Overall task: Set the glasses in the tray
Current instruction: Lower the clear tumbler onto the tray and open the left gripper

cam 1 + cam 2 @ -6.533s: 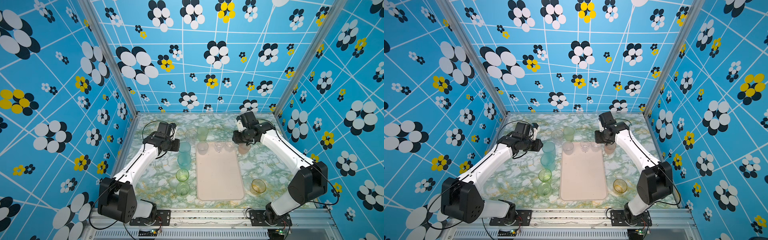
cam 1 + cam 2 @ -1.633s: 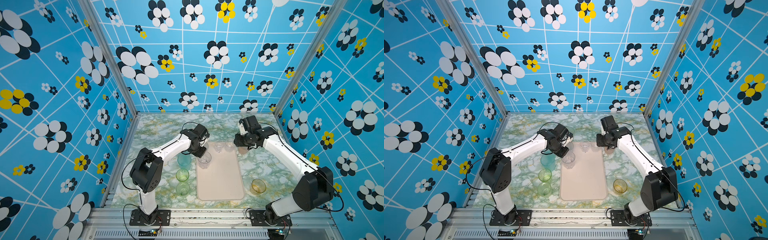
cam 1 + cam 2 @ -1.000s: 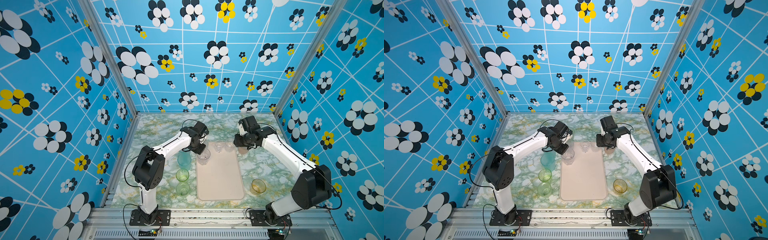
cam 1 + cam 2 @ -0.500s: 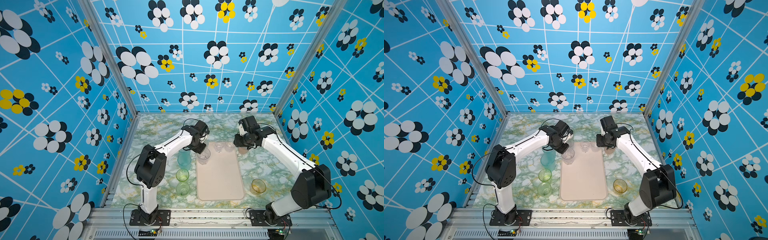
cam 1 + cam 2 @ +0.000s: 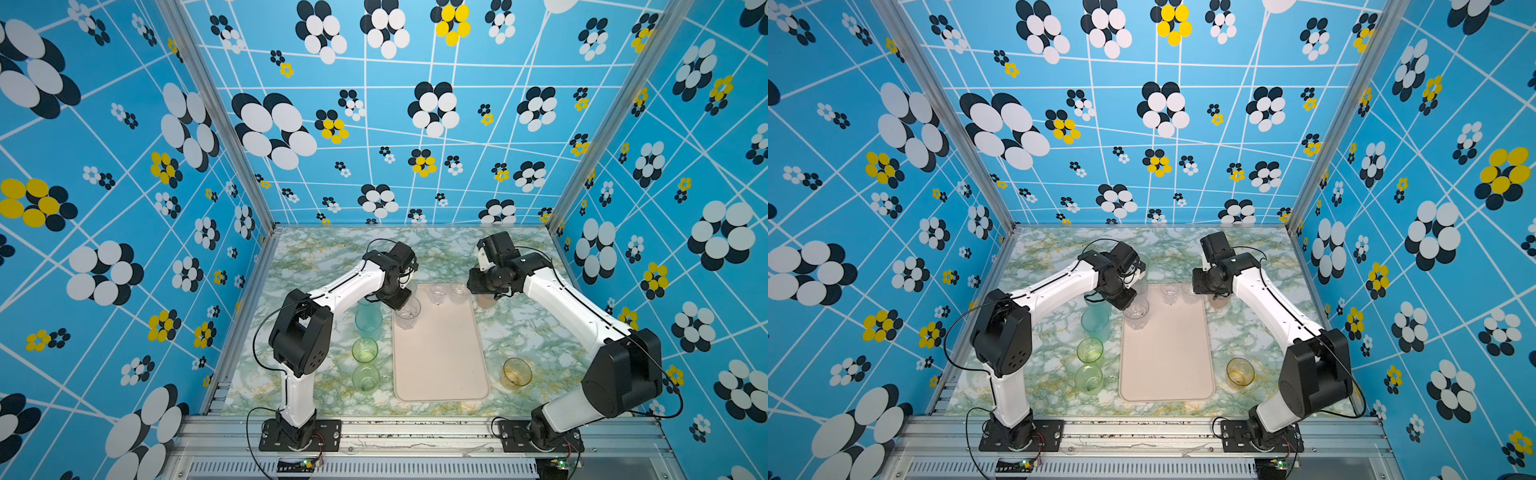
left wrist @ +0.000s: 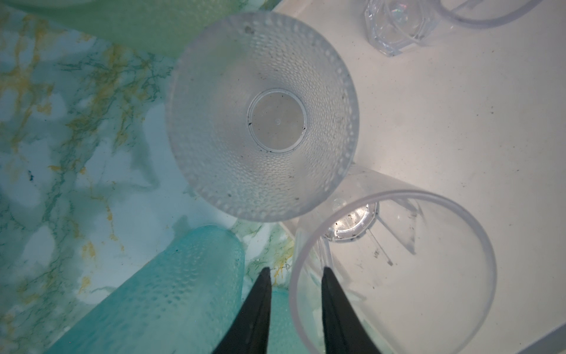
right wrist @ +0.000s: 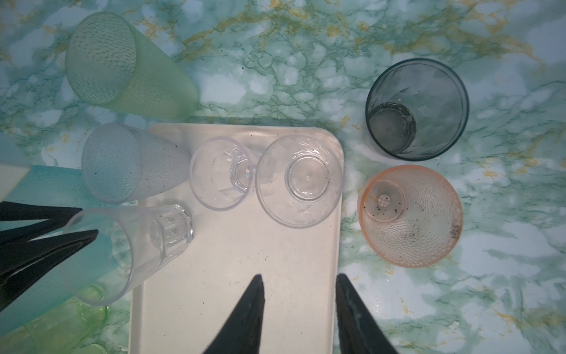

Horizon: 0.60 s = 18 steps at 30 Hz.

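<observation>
The cream-pink tray [image 5: 440, 357] [image 7: 239, 254] lies mid-table. A tall clear glass [image 5: 408, 312] [image 6: 395, 269] stands upright inside its far left corner. My left gripper [image 6: 295, 275] [image 5: 400, 305] is open astride that glass's rim, one finger inside and one outside, with gaps on both sides. Two small clear glasses [image 7: 220, 174] [image 7: 301, 180] stand at the tray's far end. My right gripper [image 7: 298, 279] hangs open and empty over the tray's far right edge. A pink glass [image 7: 410, 216] and a smoky grey glass [image 7: 416, 110] stand on the table just right of it.
A frosted clear glass [image 6: 263, 116] stands at the tray's far left corner, with a pale green one [image 7: 122, 64] behind it. Teal [image 5: 368, 318], lime [image 5: 365, 349] and green [image 5: 365, 377] glasses line the tray's left side. An amber glass [image 5: 516, 372] stands front right.
My left jaws have parted and let go of the clear glass's rim; the glass now stands free on the tray. The right arm has hardly moved.
</observation>
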Available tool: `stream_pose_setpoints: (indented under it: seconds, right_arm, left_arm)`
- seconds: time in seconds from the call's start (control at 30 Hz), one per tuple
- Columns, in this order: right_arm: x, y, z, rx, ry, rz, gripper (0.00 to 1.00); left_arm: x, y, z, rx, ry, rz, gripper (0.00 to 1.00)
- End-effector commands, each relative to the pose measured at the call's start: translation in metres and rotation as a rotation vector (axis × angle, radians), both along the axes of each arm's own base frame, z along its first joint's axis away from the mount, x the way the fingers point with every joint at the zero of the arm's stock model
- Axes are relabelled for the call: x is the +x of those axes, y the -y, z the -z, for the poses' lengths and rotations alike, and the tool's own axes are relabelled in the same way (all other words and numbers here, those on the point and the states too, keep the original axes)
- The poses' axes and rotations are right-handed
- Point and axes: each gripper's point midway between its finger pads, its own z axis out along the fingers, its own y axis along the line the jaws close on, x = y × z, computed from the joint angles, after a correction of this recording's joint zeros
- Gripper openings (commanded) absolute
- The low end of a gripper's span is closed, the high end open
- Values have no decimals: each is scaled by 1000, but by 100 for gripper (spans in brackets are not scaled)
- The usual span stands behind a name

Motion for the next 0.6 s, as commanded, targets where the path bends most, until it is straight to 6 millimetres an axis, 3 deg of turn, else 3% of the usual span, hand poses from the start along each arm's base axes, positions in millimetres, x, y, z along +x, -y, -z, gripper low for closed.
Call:
stream_pose_setpoints:
  seconds: [0.0,0.33,0.47,0.57]
  right_arm:
    - [-6,10,-4,-6,11,26,41]
    - [-26,60,-5,-33,7,166,42]
    - [-26,86,-8,-12,11,268,42]
    - [-34,91,-10,-12,0,257,42]
  left_arm:
    - [0,1,-20,-35,49,-6,31]
    - [1,1,-81,-117,241,-23,29]
    - [-21,29,-118,-222,306,47,27]
    - [-40,43,-133,-253,324,90,26]
